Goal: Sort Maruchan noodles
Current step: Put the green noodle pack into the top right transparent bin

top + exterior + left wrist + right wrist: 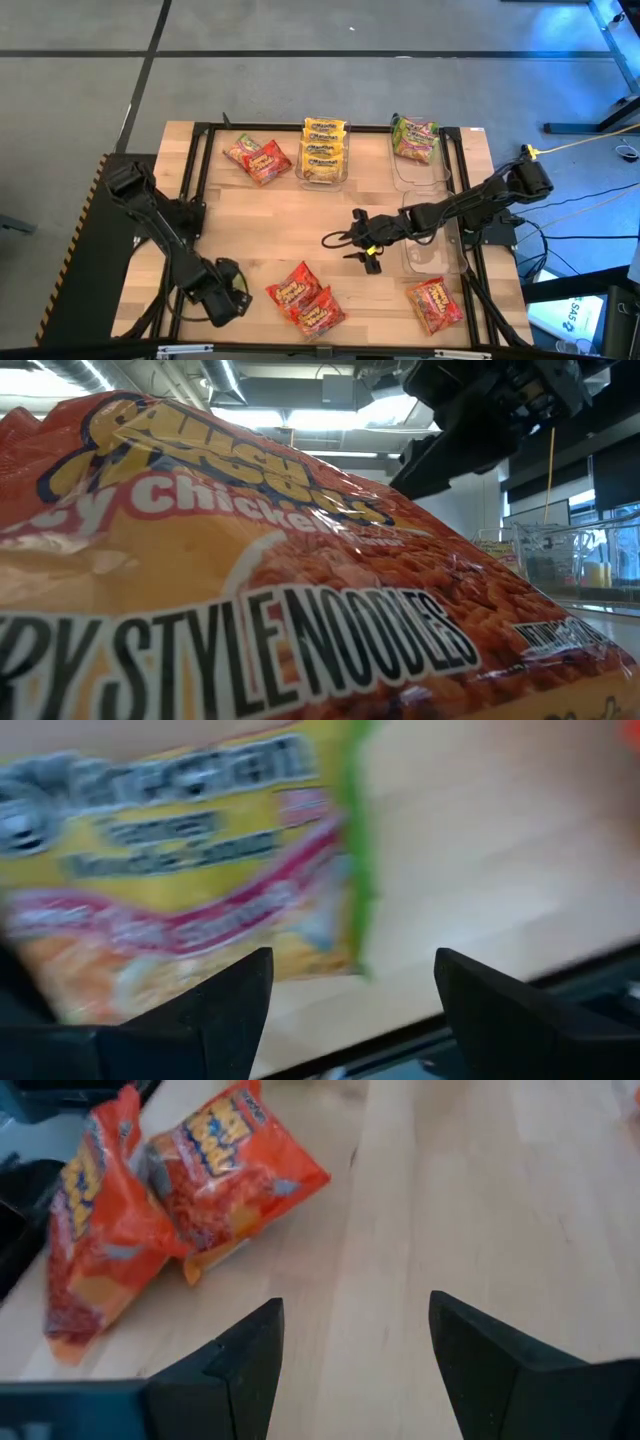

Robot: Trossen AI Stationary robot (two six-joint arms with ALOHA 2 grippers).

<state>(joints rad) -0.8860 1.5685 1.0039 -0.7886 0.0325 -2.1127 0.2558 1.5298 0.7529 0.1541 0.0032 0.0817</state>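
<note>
A pale wooden table [300,225] fills the overhead view, with two dark robot arms reaching in from its left and right edges. Along the far side sit clear plastic bins: one [322,176] holds a stack of yellow noodle packets [323,150], another [420,172] holds a light green packet [415,138], and a third [432,262] stands at the right side. The Maruchan noodles not yet binned lie loose on the wood: two red-orange packets [257,157] at the far left, two more [306,297] overlapping near the front edge, and one [434,304] at the front right corner. The right gripper [362,241] hangs over the bare middle of the table, its fingers [245,1370] spread apart with nothing between them, the front pair of packets ahead of it. The left gripper [222,295] moves low near the front left, its fingers [235,1005] spread wide and empty; its wrist camera shows a blurred yellow packet with a green edge [180,870] just beyond the fingertips. These packets look light, crinkly and slippery, with a brittle noodle block inside, so a hard squeeze could likely crack it; the surest hold is probably across a flat packet's edge or sealed end, taking the upper one of an overlapping pair first
</note>
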